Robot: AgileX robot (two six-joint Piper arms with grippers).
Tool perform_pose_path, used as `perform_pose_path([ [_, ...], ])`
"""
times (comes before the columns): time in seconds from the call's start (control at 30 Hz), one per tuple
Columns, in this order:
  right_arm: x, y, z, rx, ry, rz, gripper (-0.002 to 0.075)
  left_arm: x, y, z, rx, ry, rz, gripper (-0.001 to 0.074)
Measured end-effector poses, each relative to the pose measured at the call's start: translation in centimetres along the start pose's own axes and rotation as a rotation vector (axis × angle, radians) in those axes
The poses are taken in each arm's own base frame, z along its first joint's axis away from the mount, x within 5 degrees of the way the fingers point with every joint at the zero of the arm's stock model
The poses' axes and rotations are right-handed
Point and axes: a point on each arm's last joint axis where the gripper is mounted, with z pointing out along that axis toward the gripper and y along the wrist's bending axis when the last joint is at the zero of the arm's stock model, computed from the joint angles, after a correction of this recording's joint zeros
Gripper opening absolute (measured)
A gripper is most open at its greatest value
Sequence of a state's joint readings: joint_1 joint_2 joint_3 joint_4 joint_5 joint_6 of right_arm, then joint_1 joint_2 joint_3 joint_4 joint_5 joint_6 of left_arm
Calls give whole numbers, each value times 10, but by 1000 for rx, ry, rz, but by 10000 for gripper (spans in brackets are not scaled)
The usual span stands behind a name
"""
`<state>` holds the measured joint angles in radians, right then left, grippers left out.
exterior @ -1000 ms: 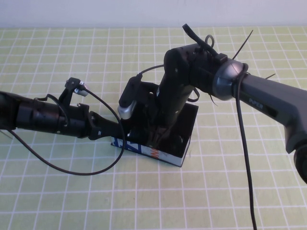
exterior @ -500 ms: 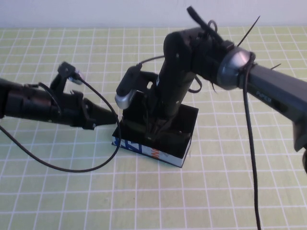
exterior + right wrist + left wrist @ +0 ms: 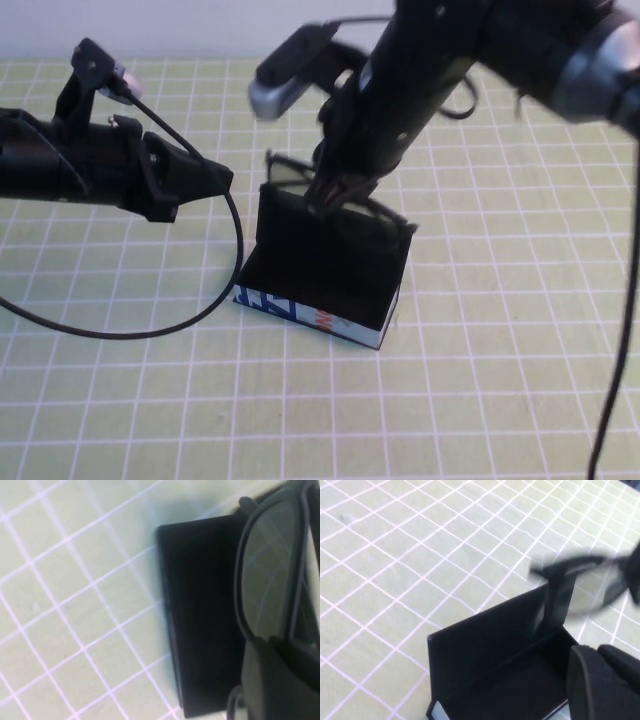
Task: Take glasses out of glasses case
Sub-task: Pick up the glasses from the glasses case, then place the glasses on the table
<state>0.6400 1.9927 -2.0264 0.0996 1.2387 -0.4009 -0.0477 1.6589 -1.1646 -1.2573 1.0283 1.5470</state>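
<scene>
The glasses case (image 3: pixel 318 272) stands open on the checked mat, its black lid upright and its printed pale front toward me. My right gripper (image 3: pixel 330 195) hangs just above the lid's edge, shut on the black glasses (image 3: pixel 283 172), which are held clear above the case. In the right wrist view the glasses (image 3: pixel 270 565) sit against my right gripper (image 3: pixel 265 647), with the case (image 3: pixel 200 620) below. My left gripper (image 3: pixel 222 180) is shut and empty, to the left of the case and apart from it. The left wrist view shows the left gripper (image 3: pixel 596 653), the case (image 3: pixel 490 640) and the blurred glasses (image 3: pixel 585 582).
A black cable (image 3: pixel 170 325) from the left arm loops down onto the mat left of the case. The green grid mat (image 3: pixel 480 380) covers the whole table, and a white wall (image 3: pixel 200 25) runs along its far edge.
My right gripper closed on the glasses and rose, lifting them out of the case. The left arm rose too, almost straight up.
</scene>
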Motion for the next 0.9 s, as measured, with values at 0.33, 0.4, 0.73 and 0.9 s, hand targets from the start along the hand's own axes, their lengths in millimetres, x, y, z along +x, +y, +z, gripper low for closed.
perform_pose_path([
  [0.33,68,-75,-50,51,-12,486,9,1,-4,-4,-10,53,-10,-4],
  [0.4,90,-83,-39,30,23,568,9,1,-4,-4,-10,55,-16,-4],
  [0.73,153,-75,38,-20,-24,861,9,1,-1,-5,-48,59,-11,-4],
  [0.9,163,-77,62,-27,11,905,9,1,0,-5,-59,58,-10,-4],
])
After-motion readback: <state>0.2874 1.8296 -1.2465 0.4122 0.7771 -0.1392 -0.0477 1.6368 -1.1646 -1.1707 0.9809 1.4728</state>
